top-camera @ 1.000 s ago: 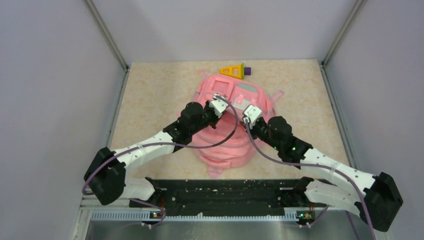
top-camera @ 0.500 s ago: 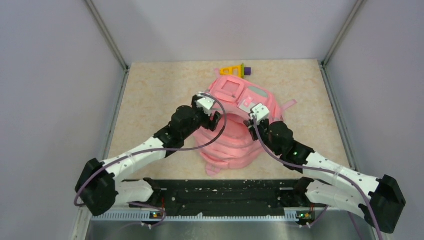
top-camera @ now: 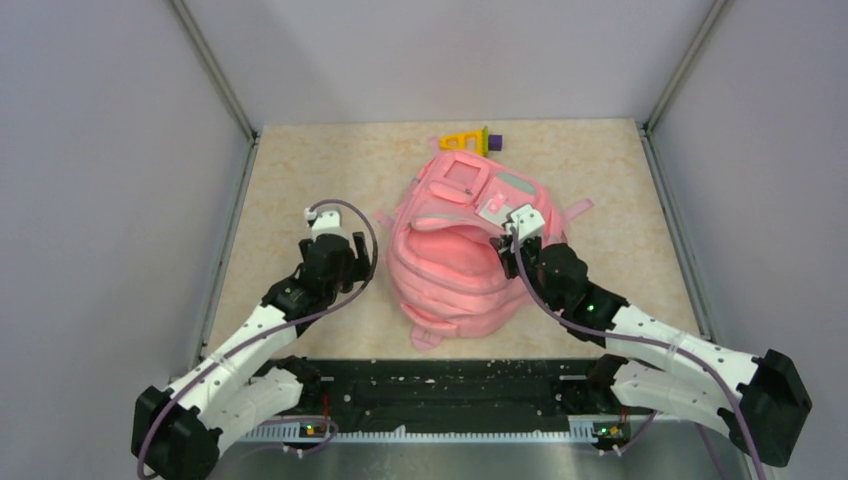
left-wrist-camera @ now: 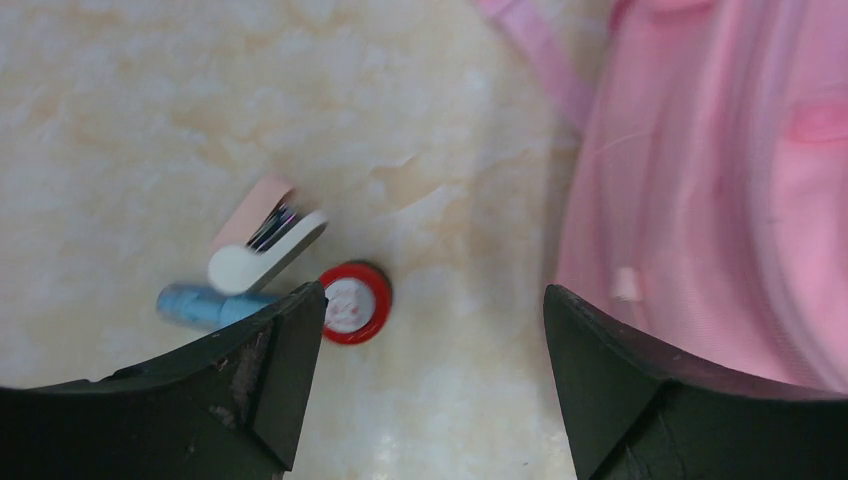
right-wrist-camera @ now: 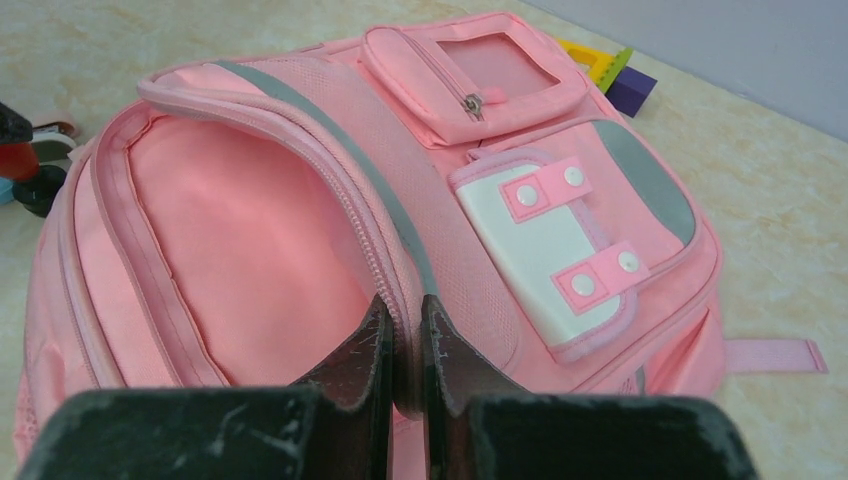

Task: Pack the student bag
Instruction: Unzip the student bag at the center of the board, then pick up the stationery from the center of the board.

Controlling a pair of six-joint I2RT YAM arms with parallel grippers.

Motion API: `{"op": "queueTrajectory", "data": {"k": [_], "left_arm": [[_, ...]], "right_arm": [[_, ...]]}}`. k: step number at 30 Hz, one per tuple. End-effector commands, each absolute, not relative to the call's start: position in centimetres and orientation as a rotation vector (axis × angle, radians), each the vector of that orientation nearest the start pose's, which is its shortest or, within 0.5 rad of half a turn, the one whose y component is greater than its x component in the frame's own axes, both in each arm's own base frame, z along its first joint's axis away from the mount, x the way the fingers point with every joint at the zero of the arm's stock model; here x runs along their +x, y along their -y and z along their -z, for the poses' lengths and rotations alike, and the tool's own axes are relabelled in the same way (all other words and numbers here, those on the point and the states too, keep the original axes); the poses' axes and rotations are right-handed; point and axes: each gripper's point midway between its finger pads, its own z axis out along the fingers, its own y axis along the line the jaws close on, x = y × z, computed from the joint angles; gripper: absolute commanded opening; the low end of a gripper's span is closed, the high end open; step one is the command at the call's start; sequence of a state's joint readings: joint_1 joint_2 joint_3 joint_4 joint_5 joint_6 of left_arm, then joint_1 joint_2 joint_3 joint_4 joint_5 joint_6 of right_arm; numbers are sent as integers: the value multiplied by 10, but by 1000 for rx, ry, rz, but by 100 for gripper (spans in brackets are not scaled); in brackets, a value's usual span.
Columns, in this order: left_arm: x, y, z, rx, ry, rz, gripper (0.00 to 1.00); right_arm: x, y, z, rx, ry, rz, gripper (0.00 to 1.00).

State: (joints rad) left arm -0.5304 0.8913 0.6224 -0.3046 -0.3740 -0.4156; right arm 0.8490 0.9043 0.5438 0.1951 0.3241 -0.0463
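Centrally on the table lies the student bag, its main compartment gaping with pink lining showing. The right gripper pinches the zip rim of that opening. Between the bag and the table's left edge there is room, where the left gripper hangs spread wide above a red disc, a blue tube and a pink-white block. A yellow-purple toy sits at the far edge.

student bag: pink all over, grey band, white patch with pink tabs | table: beige, cream marbling | far side: yellow frame piece, purple block | left of bag: red-rimmed disc with white centre, light blue tube, pink-and-white case | left arm, right arm: white and black, purple cables
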Motion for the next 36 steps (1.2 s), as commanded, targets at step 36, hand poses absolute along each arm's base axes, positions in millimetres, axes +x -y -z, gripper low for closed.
{"op": "queueTrajectory", "data": {"k": [36], "left_arm": [[269,60,-81,-439,-2244,135,59]], "right_arm": [[274,-224,-238,-391,-1580,-397,0]]}}
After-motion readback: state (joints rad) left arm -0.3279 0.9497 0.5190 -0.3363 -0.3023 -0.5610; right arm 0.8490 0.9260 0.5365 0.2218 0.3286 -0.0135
